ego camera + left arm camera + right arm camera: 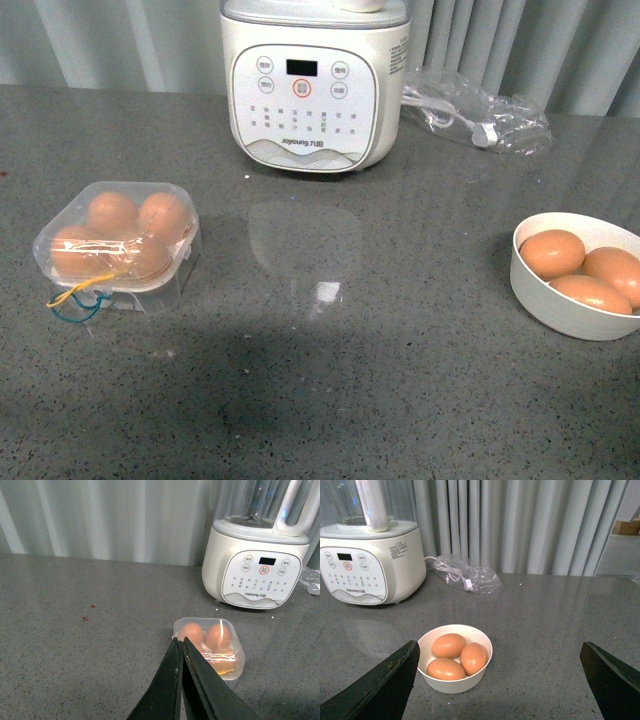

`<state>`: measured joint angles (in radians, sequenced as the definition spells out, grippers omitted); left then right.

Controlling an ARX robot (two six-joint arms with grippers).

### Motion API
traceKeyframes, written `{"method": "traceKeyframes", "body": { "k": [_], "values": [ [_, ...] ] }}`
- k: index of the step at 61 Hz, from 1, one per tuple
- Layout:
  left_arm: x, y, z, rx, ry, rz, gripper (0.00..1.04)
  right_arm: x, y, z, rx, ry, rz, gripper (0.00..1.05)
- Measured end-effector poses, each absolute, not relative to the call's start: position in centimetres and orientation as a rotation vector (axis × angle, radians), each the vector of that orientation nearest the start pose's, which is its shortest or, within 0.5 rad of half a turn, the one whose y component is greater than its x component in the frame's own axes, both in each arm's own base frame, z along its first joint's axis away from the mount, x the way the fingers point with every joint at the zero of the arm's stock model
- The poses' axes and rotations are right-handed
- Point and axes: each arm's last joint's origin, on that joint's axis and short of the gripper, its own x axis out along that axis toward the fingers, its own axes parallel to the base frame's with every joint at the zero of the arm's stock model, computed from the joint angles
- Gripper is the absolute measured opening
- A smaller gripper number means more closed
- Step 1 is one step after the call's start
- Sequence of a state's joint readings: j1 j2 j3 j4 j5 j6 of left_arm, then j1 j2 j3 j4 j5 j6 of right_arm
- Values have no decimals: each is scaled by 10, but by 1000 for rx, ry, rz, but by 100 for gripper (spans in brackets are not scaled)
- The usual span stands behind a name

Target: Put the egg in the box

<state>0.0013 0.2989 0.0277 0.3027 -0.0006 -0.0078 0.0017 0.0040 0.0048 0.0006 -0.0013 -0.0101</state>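
The clear plastic egg box sits at the left of the grey counter with its lid down, several orange-brown eggs inside, and yellow and blue strings at its front. It also shows in the left wrist view. My left gripper is shut and empty, its tips still well back from the box. A round white bowl at the right holds three brown eggs. In the right wrist view the bowl lies ahead of my open, empty right gripper. Only a dark bit of my right gripper shows at the lower right edge of the front view.
A white Joyoung blender stands at the back centre of the counter. A clear plastic bag with a white cable lies at the back right. Grey curtains hang behind the counter.
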Motion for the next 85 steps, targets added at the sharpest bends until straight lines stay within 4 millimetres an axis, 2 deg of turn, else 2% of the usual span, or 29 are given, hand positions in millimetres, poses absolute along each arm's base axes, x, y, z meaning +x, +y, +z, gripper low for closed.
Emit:
{"method": "traceKeyframes", "body": {
  "k": [42, 57, 65, 72, 85],
  "values": [
    [96, 0, 173, -7, -25, 1, 4, 98, 0, 165, -10, -1, 3, 97],
    [96, 0, 173, -7, -25, 1, 47, 98, 0, 165, -10, -1, 3, 97],
    [96, 0, 173, -7, -25, 1, 79, 98, 0, 165, -10, -1, 3, 97],
    [96, 0, 173, -7, -25, 1, 98, 98, 0, 165, -10, -1, 3, 97],
    [96, 0, 173, -5, -25, 1, 98, 98, 0, 165, -10, -1, 3, 97]
  ]
}}
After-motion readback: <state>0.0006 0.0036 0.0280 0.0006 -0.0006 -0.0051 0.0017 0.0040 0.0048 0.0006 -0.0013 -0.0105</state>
